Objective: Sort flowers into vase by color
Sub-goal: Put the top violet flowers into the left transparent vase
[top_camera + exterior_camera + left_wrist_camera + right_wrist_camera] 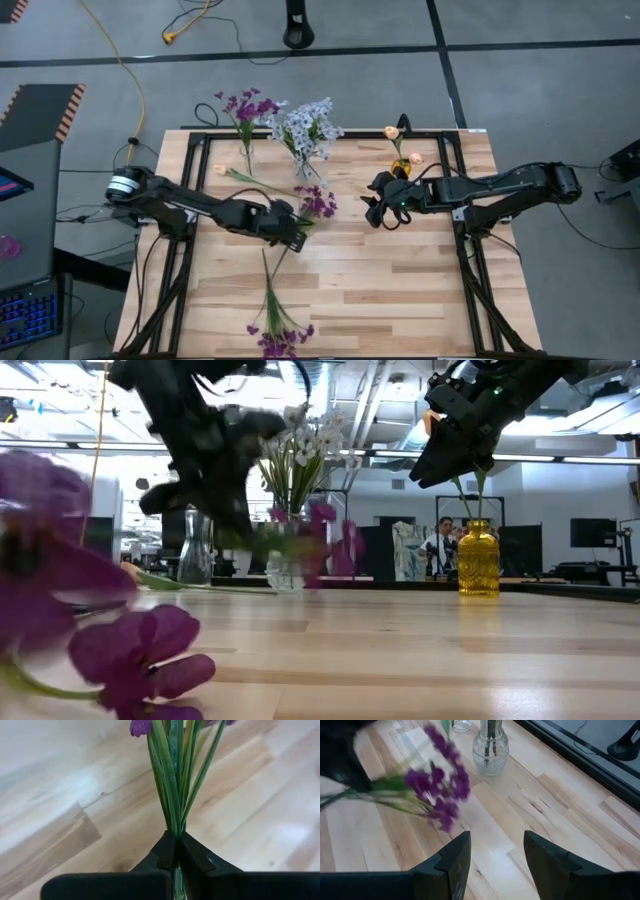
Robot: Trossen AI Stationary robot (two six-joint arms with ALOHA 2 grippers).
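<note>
Purple sprig [316, 205]: stems pinched in the fully closed left gripper [297, 235], long axis running toward 1 o'clock, purple vase [246, 152] at 11 o'clock from it; right gripper [372, 212] part open, empty, farther off.

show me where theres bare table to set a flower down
Free: the wide wood in front of the right gripper, right of the lying purple sprig. Crowded: the far edge, around the clear vases, the yellow vase, and the left gripper clamping a purple flower.
</note>
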